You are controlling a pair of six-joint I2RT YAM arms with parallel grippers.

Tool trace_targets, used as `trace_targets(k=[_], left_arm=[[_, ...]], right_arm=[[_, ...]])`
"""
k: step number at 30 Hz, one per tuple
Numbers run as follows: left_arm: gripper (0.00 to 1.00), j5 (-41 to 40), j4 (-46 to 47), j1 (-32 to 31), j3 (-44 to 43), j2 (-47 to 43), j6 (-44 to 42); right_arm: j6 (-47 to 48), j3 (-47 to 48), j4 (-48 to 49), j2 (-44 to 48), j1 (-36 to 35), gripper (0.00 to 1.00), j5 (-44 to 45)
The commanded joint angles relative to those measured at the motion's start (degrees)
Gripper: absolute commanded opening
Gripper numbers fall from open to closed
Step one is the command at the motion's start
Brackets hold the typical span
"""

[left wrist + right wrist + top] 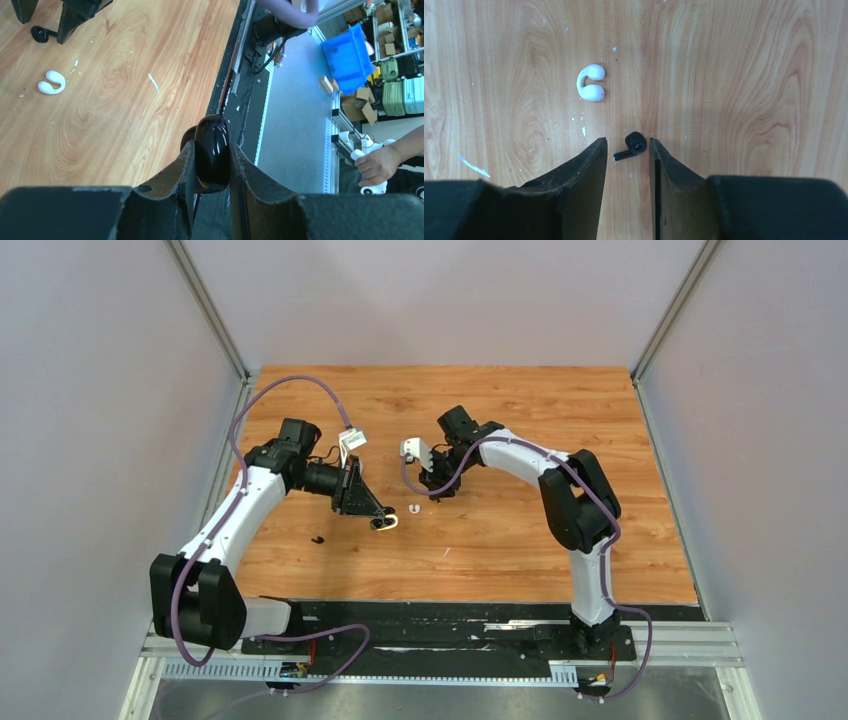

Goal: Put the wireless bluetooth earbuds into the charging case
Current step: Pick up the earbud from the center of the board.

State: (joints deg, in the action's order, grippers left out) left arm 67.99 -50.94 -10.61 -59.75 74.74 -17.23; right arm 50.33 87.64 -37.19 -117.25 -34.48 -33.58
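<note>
My left gripper [212,146] is shut on a glossy black pebble-shaped charging case [212,155] and holds it on edge above the table near the front rail; the gripper [378,518] and the case [385,523] also show in the top view. My right gripper [627,141] is open and points down, with its fingertips on either side of a black stemmed earbud [631,146] that lies on the table. A white C-shaped earbud [591,82] lies just beyond it and also shows in the top view [414,507]. A second black earbud [318,539] lies left of the left gripper.
The wooden table [560,410] carries small white flecks and a white sliver [153,82]. A black rail [450,615] runs along the near edge. Grey walls stand on both sides. Beyond the table edge are a blue bin [347,55] and a person's hand [380,162].
</note>
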Motion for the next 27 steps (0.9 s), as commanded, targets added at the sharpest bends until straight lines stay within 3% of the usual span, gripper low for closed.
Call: trace_targets(k=[1, 27], left_arm=[[0.00, 0.67, 0.90, 0.33, -2.11, 0.05, -0.23], [0.00, 0.52, 2.18, 0.33, -1.58, 0.58, 1.45]], right_arm=[[1.57, 1.30, 1.37, -1.62, -0.36, 0.35, 0.39], [0.91, 1.25, 2.29, -4.44, -0.40, 0.25, 1.83]])
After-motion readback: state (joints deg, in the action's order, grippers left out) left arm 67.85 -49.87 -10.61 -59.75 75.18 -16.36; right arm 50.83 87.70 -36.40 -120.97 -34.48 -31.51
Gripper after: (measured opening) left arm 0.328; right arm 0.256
